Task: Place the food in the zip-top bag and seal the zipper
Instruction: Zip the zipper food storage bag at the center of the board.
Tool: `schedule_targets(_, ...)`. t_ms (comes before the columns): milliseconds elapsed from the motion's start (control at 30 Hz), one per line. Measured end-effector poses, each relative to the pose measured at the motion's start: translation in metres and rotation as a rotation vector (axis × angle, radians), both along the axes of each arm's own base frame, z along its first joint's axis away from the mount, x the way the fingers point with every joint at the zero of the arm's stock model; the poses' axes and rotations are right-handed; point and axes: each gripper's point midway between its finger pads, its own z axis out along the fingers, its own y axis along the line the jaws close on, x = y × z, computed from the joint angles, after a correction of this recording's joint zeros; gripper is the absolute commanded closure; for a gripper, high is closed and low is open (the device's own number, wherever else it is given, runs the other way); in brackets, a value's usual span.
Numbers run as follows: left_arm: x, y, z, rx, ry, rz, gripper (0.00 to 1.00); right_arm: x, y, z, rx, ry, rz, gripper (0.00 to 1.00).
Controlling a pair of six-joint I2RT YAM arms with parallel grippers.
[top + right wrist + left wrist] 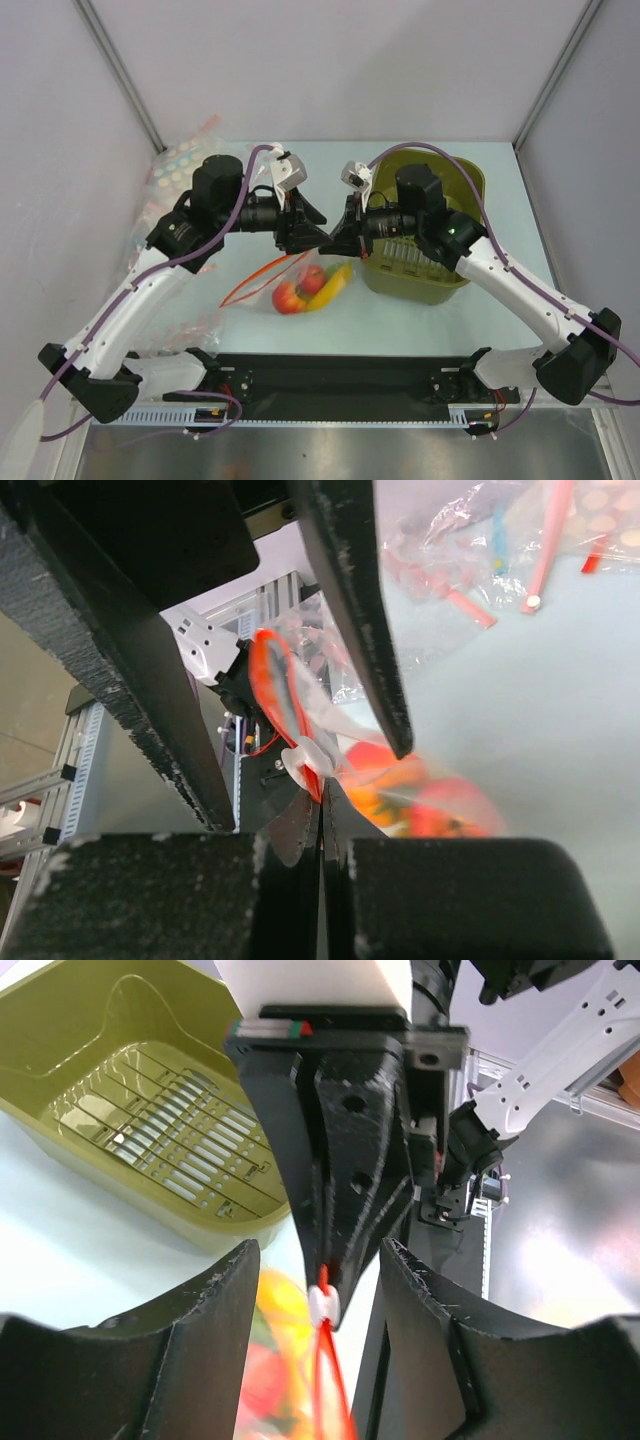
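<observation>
The clear zip-top bag [300, 283] hangs below both grippers with the food inside: a yellow banana [335, 287] and two red fruits [312, 278]. The orange-red zipper [250, 283] trails down to the left. My right gripper [338, 243] is shut on the zipper's end by its white slider [324, 1305], as the right wrist view [322, 810] shows. My left gripper [316, 236] is open, and in the left wrist view [320, 1250] its jaws straddle the strip [325, 1370] without touching it. The food is blurred in both wrist views [420, 800]. I can make out the green piece.
The olive-green basket [440, 285] stands just right of the grippers, behind the right arm, and looks bare inside in the left wrist view [120, 1020]. Other clear bags with dots and pink strips lie at the back left [180, 165], also in the right wrist view [530, 540].
</observation>
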Motion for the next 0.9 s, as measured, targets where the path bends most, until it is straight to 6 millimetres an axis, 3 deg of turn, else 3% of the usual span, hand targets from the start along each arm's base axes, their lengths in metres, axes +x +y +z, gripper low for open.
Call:
schedule_targets(300,-0.005,0.009,-0.011,0.018,-0.001,0.023,0.37,0.003,0.001,0.0,0.018,0.011,-0.025,1.0)
schedule_targets(533,-0.003,0.011,-0.017,0.037,0.004,0.043,0.53,0.002,0.002,0.002,0.032,0.016,-0.026,1.0)
schedule_targets(667,-0.003,0.011,-0.017,0.038,0.003,0.045,0.42,-0.001,0.0,0.002,0.043,0.011,-0.019,1.0)
schedule_targets(900,-0.004,0.011,-0.018,0.037,0.005,0.039,0.36,-0.006,0.0,0.006,0.061,0.002,0.004,1.0)
